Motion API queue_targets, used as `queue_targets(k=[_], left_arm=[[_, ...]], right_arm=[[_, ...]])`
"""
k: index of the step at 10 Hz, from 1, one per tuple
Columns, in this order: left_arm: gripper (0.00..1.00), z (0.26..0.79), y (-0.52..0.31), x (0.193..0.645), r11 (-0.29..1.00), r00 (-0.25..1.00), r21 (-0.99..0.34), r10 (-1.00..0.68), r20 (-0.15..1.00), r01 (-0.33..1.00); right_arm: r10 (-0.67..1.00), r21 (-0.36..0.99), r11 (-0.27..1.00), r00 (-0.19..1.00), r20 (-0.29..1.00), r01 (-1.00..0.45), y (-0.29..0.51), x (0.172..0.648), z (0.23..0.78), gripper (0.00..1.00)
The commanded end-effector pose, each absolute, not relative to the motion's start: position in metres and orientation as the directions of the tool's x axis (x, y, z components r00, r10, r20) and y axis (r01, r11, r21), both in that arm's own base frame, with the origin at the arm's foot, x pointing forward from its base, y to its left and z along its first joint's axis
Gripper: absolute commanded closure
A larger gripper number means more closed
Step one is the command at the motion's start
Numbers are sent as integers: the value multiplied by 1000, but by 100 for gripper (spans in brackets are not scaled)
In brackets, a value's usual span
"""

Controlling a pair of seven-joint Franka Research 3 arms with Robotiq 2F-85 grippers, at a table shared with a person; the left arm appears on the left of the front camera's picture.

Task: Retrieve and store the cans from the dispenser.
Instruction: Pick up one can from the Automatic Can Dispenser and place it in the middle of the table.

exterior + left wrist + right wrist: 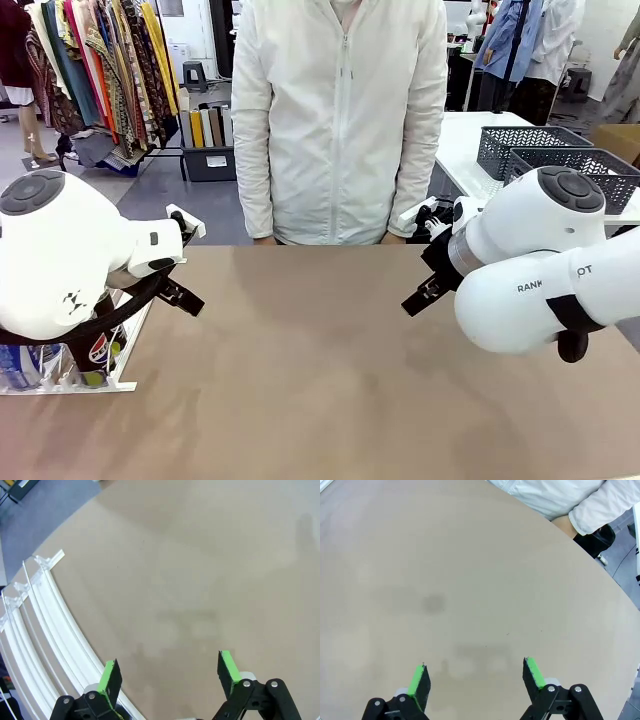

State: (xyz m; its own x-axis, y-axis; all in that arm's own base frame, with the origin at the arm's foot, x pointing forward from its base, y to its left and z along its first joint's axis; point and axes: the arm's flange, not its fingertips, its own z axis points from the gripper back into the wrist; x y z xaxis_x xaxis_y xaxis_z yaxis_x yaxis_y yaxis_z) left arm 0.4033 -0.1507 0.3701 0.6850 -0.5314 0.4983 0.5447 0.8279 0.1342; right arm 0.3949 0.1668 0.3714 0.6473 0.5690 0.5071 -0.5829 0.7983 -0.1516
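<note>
The left arm's jaws are standing wide apart with nothing between them, their green pads [109,676] hanging over the bare tan surface [200,555]. One pad is showing just over the nearest rail of the dispenser [45,620], whose white lanes are curving away along the side of the left wrist view. The right arm's jaws are likewise spread apart and gripping nothing, green pads [532,671] hovering over the surface, well apart from the dispenser.

From the front, the left arm [60,250] is leaning over the dispenser at the surface's near left corner. The cans [97,352] are sitting in its lanes, partly hidden under the arm, blue and black ones side by side. The right arm [540,270] is reaching in from the opposite side. A person in a white jacket [340,120] is standing at the far edge, and dark grey baskets [540,150] are resting on another table behind.
</note>
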Motion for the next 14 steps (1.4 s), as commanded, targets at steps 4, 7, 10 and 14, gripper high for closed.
queue_targets(k=[4,7,10,14], left_arm=[[0,370,-151,403,827,684,135,-532,499,545],[0,370,-151,403,828,685,134,-531,498,545],[0,405,-154,394,795,800,-225,-457,390,564],[0,510,-78,359,533,866,-700,-143,478,475]], right_arm=[[569,-151,798,647,507,-583,167,395,371,0],[561,-72,788,664,495,-612,163,394,374,0],[418,356,759,827,376,-546,143,391,393,0],[211,782,449,902,377,-432,68,354,467,0]])
